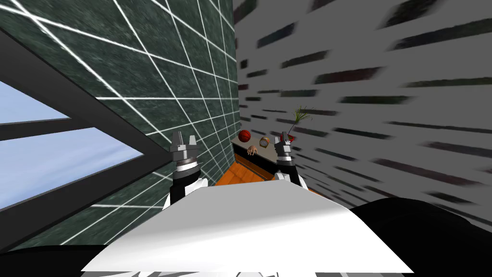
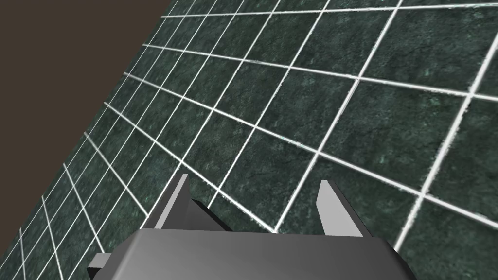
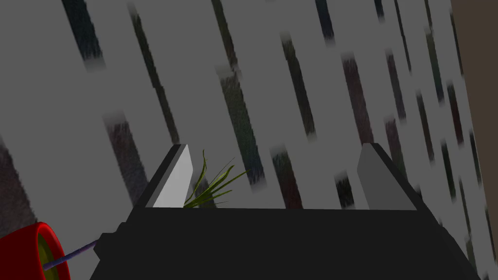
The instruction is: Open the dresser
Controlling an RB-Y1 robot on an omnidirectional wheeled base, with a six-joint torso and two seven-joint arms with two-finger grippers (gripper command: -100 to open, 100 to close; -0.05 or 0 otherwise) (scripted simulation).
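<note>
Grey on top and dark in front, the dresser (image 1: pixel 253 163) stands ahead in the corner where the green tiled wall (image 1: pixel 144 72) meets the grey streaked wall (image 1: pixel 384 57), beyond a strip of orange floor (image 1: pixel 235 177). A red ball (image 1: pixel 244 136), a small clock (image 1: pixel 264 142) and a red pot (image 3: pixel 26 253) with a grassy plant (image 3: pixel 214 187) sit on it. The left gripper (image 2: pixel 253 187) faces the tiles and the right gripper (image 3: pixel 275 150) faces the streaked wall, both with fingers spread, holding nothing.
</note>
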